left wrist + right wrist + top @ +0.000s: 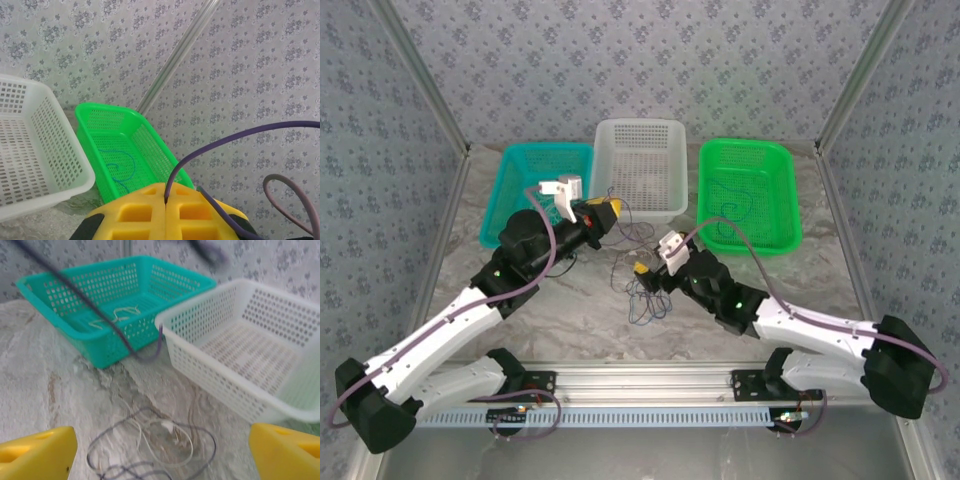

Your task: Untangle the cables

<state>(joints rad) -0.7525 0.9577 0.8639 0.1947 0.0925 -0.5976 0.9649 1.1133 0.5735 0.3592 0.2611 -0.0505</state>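
Teal basket (pixel 545 148), white basket (pixel 640 124), green basket (pixel 745 144), three; cables (pixel 645 300), one tangle.

stood on black bases (pixel 510 375) bolted along the rail (pixel 650 385). wore white shells over the long links of the left arm (pixel 450 325) and right arm (pixel 820 330), with bulky black housings off either end of the rail. carried a thick mauve cable (pixel 552 245) along each arm, away from the rail. ended in yellow fingers (pixel 135 212), blocky with recesses on the left gripper (pixel 165 200) and the right gripper (pixel 161 450). bore a white camera bracket (pixel 563 190) behind each gripper.
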